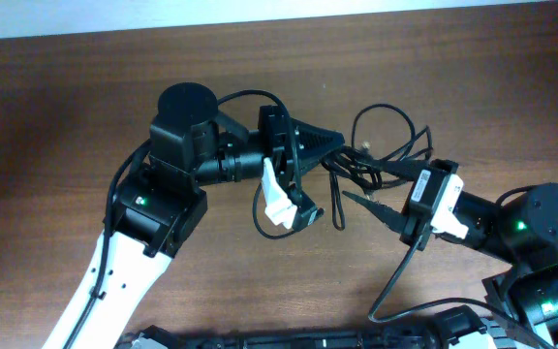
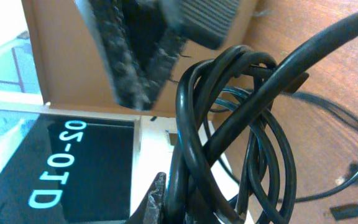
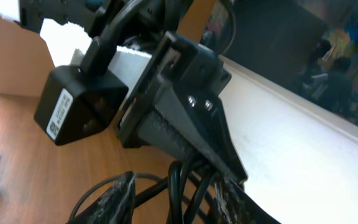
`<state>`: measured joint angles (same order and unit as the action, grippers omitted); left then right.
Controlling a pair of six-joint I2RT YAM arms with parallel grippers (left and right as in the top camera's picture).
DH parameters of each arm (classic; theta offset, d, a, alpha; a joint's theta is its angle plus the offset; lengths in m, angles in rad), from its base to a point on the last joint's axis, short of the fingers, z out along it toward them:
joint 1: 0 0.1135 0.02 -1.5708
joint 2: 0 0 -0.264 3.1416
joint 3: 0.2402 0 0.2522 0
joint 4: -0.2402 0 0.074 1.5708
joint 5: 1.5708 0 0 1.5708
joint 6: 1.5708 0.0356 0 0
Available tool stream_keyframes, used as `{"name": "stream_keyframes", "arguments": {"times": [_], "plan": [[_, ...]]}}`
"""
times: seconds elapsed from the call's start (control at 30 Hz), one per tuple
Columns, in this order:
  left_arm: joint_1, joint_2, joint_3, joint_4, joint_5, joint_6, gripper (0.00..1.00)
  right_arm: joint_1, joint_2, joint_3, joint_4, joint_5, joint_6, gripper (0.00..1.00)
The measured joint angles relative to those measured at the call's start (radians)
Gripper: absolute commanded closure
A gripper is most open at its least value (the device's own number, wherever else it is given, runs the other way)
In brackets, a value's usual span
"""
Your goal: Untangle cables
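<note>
Pinching the cables [image 2: 188, 137] between fingers pressed together, the left gripper [image 1: 335, 143] points toward the right of the scene, over the middle of the table [image 1: 66, 97]. Its wrist view is filled by the bundle: several black cords cross and loop over one another right at the fingers, too close to tell how many there are.

Facing it from the right, the right gripper [image 3: 173, 198] has its fingers [image 3: 118, 198] spread, one on each side of the same bundle. The cords run up between them into the left gripper's tips just above. Whether either finger touches a cord cannot be told.

Outward from the two claws, the knot sits between the grippers, slightly right of the table's centre. From it a wide loose loop [image 1: 387, 107] curls toward the far right, and a narrow loop [image 1: 338, 211] hangs toward the near side. A small light end sticks out of the knot, well above the wood.

A white part [image 1: 277, 199] sticks out from the left gripper's body on its near side. The left arm rises from the near left corner and the right arm from the near right corner, so the two meet over the tangle.
</note>
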<state>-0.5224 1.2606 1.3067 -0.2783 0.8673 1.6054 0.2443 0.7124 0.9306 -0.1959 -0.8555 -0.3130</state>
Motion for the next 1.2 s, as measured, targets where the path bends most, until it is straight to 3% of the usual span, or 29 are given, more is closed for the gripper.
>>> {"name": "stream_keyframes", "arguments": {"times": [0.1, 0.17, 0.2, 0.5, 0.6, 0.77, 1.0, 1.2], "plan": [[0.0, 0.0, 0.0, 0.013, 0.008, 0.0, 1.0, 0.0, 0.005, 0.0, -0.01, 0.0, 0.0, 0.72], [0.0, 0.0, 0.0, 0.014, 0.012, 0.0, 1.0, 0.0, 0.011, 0.0, -0.012, 0.0, -0.004, 0.93], [0.0, 0.0, 0.0, 0.014, 0.014, 0.0, 1.0, 0.0, 0.014, 0.0, -0.013, 0.0, -0.007, 0.96], [0.001, 0.0, 0.0, 0.014, 0.015, 0.001, 1.0, 0.0, 0.018, 0.0, -0.005, -0.007, -0.019, 0.96], [0.001, 0.0, 0.0, -0.012, 0.011, 0.0, 1.0, 0.0, 0.023, -0.001, 0.071, -0.011, -0.024, 0.96], [0.001, 0.0, 0.003, -0.192, -0.008, -0.001, 1.0, 0.0, 0.032, -0.002, 0.237, -0.02, -0.036, 0.96], [0.001, 0.0, 0.004, -0.436, 0.042, -0.004, 1.0, 0.0, 0.033, -0.002, 0.274, -0.028, -0.133, 0.96], [0.001, 0.0, 0.002, -0.367, -0.046, -0.128, 1.0, 0.0, 0.029, 0.0, 0.181, -0.026, -0.144, 0.96]]}}
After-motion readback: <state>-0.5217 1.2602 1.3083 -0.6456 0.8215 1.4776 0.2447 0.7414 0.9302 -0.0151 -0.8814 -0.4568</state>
